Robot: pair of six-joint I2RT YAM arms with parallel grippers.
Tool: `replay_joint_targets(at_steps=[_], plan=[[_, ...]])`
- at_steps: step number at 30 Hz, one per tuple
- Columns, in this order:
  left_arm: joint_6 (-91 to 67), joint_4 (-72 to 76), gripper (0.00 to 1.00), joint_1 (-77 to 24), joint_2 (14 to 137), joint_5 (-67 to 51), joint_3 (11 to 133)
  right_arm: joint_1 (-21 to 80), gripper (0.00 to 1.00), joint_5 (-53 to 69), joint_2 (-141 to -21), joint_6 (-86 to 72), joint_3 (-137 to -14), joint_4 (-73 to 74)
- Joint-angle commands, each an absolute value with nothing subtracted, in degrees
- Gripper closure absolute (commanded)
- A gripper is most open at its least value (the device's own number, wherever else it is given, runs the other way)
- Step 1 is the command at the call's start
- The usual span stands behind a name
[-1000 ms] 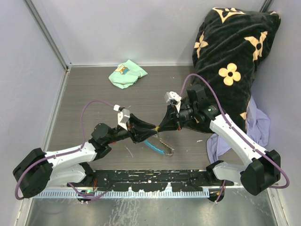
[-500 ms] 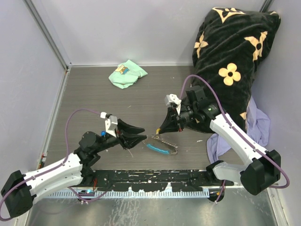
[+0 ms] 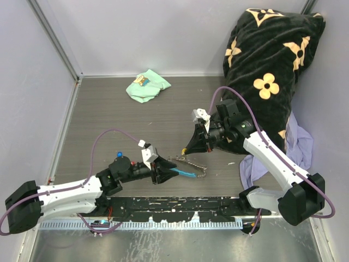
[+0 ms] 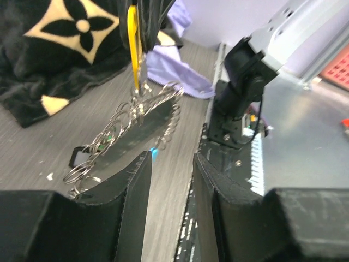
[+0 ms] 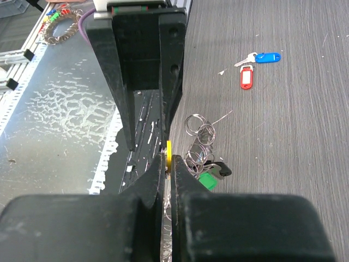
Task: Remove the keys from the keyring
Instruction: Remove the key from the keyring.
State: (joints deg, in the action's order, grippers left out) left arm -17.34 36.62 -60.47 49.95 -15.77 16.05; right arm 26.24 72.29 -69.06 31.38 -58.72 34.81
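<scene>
Fig.: R. gripper (image 3: 186, 151) clenched on yellow-tagged key (image 5: 168, 148), keyring (image 3: 192, 162) chain draped from its tips. L. gripper (image 3: 162, 173) jaws slightly parted, gripping nothing; sky-blue fob (image 3: 183, 173) just ahead of tips.

Table (image 3: 109, 114): dark grey wood-grain top. Far side: crumpled mint-green cloth (image 3: 146, 86). Far right corner: black flowered blanket (image 3: 267, 65), with a lavender cloth (image 3: 299, 146) nearer along the right edge. Near the front edge: keyring chain (image 3: 192, 164) and sky-blue fob (image 3: 181, 173). Loose on the surface, just beside each other: red-tagged key (image 5: 246, 77), blue-tagged key (image 5: 266, 57).
</scene>
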Motion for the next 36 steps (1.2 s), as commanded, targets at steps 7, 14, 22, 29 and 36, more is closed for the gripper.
replay_joint_targets(at_steps=[7, 14, 22, 29, 36], plan=[[-5.2, 38.1, 0.61, -62.4, 55.6, -9.7, 20.8, 26.0, 0.99, 74.1, -68.8, 32.0, -61.5, 33.6], [-3.8, 42.1, 0.61, -63.1, 59.3, -8.3, 21.1, 26.0, 0.99, 74.2, -68.6, 32.0, -61.5, 33.6], [-3.2, 42.0, 0.62, -63.1, 59.1, -5.6, 21.7, 26.0, 0.99, 74.2, -68.7, 32.0, -61.5, 33.6], [-3.9, 43.9, 0.65, -63.7, 59.3, -5.6, 22.0, 26.0, 0.99, 74.1, -68.9, 32.0, -61.5, 33.7], [-4.5, 44.2, 0.68, -63.9, 59.1, -5.6, 22.5, 26.0, 0.99, 74.1, -68.8, 32.1, -61.4, 33.7]])
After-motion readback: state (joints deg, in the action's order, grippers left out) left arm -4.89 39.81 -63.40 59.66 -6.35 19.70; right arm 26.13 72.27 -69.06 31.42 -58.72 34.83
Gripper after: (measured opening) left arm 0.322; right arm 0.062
